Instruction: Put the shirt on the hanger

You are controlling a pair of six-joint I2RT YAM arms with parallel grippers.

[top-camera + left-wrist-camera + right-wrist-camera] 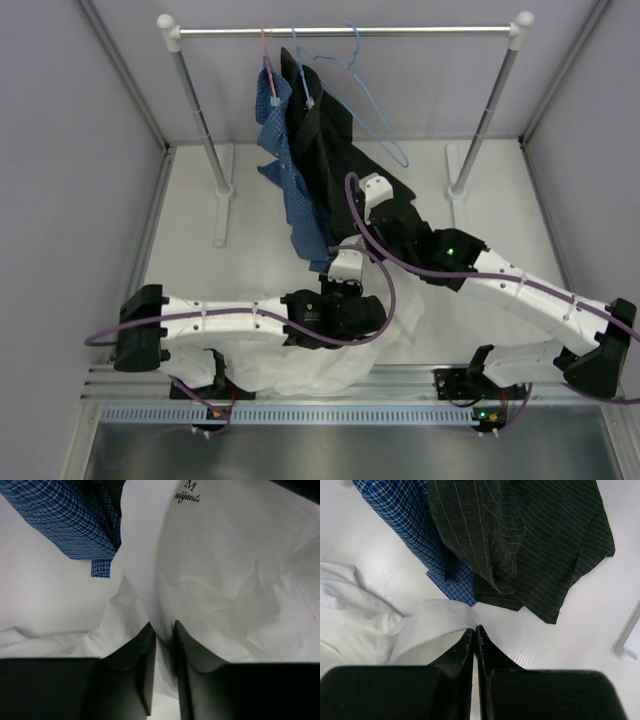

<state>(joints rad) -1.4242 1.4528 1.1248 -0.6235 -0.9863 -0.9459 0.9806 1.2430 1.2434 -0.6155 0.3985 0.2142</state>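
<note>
The large white collared shirt (330, 365) is held up at its collar end and trails on the tabletop (200, 250), well apart from the thin light-blue wire hanger (372, 105) on the rail (400, 31). The left fingers (142, 670) are closing on a fold below its collar label (187, 492). The right fingers (465, 655) are pressed together. The next move, I judge, is lifting the collar towards the hanger.

Blue chk'd shirt (290, 190), blk striped shirt (330, 135), rack (420, 31)

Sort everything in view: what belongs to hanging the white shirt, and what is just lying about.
Job in hand:
- white shirt
- light-blue wire hanger

Just there:
- blue checked shirt
- dark striped shirt
- pink hanger
</note>
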